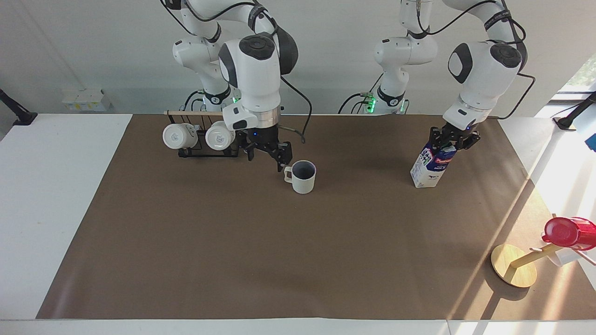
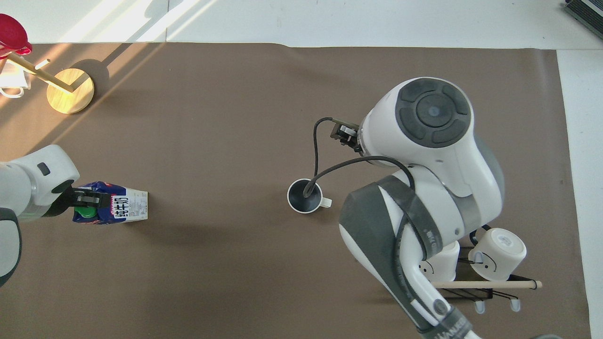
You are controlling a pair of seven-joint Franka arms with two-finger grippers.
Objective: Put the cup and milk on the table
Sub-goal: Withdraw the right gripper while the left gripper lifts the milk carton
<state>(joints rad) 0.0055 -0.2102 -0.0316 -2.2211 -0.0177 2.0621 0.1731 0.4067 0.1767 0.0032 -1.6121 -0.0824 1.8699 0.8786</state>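
Note:
The cup (image 1: 302, 177), cream-white with a grey-blue inside, stands upright on the table's brown sheet (image 1: 279, 256), free of any gripper; from overhead the cup (image 2: 305, 196) shows its handle toward the right arm's end. My right gripper (image 1: 266, 156) hangs open and empty over the sheet between the mug rack and the cup. The milk (image 1: 430, 165), a blue-and-white carton, stands on the sheet toward the left arm's end. My left gripper (image 1: 451, 139) is shut on its gable top; overhead, the left gripper (image 2: 87, 200) covers the milk (image 2: 125, 207) by the green cap.
A black wire rack (image 1: 202, 144) with a wooden bar holds two white mugs near the right arm's base. A glossy red cup (image 1: 565, 231) hangs on a tilted wooden stand (image 1: 512, 265) toward the left arm's end, farther from the robots.

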